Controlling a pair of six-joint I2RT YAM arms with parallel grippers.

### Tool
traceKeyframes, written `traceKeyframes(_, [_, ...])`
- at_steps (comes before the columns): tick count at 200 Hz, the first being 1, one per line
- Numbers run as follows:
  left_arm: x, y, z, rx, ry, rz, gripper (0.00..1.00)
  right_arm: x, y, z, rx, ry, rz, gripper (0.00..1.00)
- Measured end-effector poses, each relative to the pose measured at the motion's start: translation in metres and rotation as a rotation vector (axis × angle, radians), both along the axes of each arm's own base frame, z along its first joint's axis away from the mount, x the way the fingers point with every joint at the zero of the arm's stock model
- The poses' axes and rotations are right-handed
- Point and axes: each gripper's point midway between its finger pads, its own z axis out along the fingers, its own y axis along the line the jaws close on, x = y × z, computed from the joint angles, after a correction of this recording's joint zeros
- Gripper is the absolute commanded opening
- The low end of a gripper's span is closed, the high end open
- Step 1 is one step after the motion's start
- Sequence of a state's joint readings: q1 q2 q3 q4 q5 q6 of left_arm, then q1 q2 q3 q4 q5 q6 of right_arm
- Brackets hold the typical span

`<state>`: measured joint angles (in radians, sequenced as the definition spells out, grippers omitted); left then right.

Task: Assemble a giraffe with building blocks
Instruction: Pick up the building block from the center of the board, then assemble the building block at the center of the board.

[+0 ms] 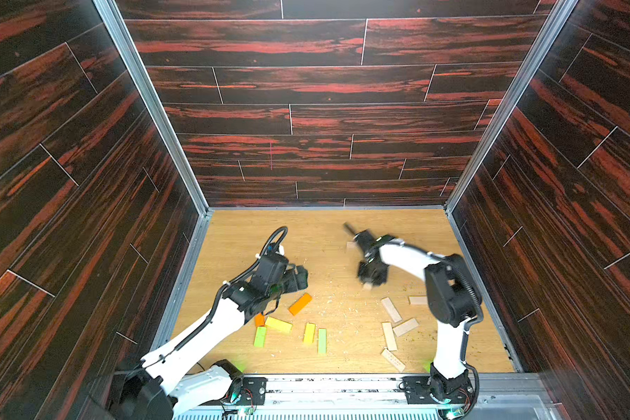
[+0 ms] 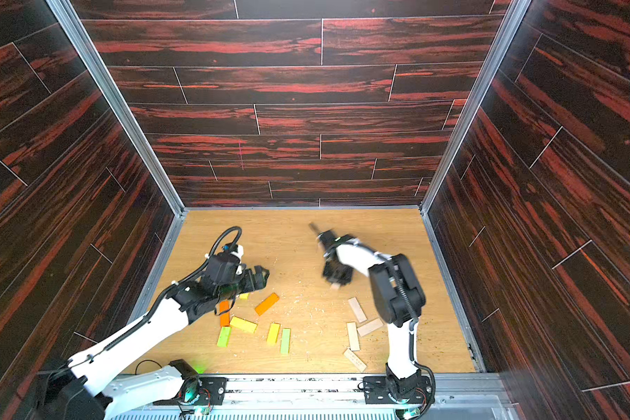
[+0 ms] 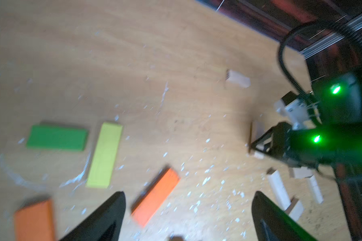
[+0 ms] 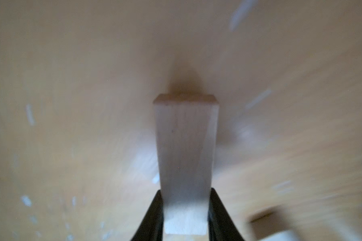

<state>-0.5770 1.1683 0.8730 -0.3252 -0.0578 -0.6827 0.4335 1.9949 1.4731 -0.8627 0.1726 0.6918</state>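
Observation:
Coloured building blocks lie flat at the front left of the table: two orange blocks (image 1: 300, 304) (image 3: 155, 198), two yellow blocks (image 1: 278, 324) (image 1: 309, 332) and two green blocks (image 1: 260, 336) (image 1: 322, 340). Several plain wooden blocks (image 1: 391, 309) lie at the front right. My left gripper (image 1: 301, 278) (image 3: 189, 195) hovers open just behind one of the orange blocks, holding nothing. My right gripper (image 1: 370, 280) (image 4: 185, 208) is shut on a plain wooden block (image 4: 185, 146), which points down at the table near the middle. Both wrist views are blurred.
Dark wood-patterned walls (image 1: 306, 120) close the table in on three sides, with metal frame posts (image 1: 150, 105) at the corners. Pale wood chips (image 1: 337, 305) are scattered over the table. One plain block (image 1: 350, 245) lies farther back, behind my right arm.

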Motion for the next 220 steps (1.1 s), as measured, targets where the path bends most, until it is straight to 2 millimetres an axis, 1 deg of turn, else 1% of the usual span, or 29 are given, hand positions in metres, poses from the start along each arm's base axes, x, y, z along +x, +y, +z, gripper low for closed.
traceKeyframes(23, [0.012,-0.011,0.002,-0.008,0.0,-0.016,0.97,0.032,-0.021,0.023,0.014,-0.06,-0.023,0.1])
traceKeyframes(31, [0.015,-0.014,0.001,-0.009,0.002,-0.02,0.97,0.042,-0.024,0.031,0.018,-0.078,-0.023,0.1])
traceKeyframes(45, [0.019,-0.018,-0.001,-0.005,0.007,-0.027,0.97,0.061,-0.024,0.04,0.022,-0.102,-0.009,0.11])
traceKeyframes(60, [0.023,-0.021,-0.001,-0.002,0.01,-0.035,0.97,0.079,-0.019,0.039,0.026,-0.115,0.016,0.12])
traceKeyframes(77, [0.026,-0.024,0.001,-0.001,0.005,-0.039,0.97,0.09,-0.014,0.027,0.019,-0.095,0.044,0.13])
traceKeyframes(101, [0.028,-0.025,0.005,-0.003,-0.006,-0.042,0.97,0.093,-0.012,0.009,0.003,-0.042,0.074,0.15])
traceKeyframes(128, [0.03,-0.026,0.006,0.0,-0.007,-0.045,0.97,0.095,-0.01,-0.003,-0.002,-0.008,0.108,0.17])
traceKeyframes(148, [0.03,-0.026,0.003,0.004,0.0,-0.045,0.97,0.096,-0.009,-0.005,-0.002,0.007,0.134,0.24])
traceKeyframes(167, [0.031,-0.027,-0.002,0.008,0.01,-0.047,0.97,0.097,-0.007,-0.009,0.0,0.015,0.154,0.27])
traceKeyframes(185, [0.032,-0.029,-0.005,0.01,0.019,-0.051,0.95,0.094,-0.006,-0.014,0.002,0.034,0.164,0.32])
traceKeyframes(220, [0.035,-0.032,-0.005,0.01,0.024,-0.053,0.95,0.092,-0.004,-0.021,0.011,0.055,0.179,0.47])
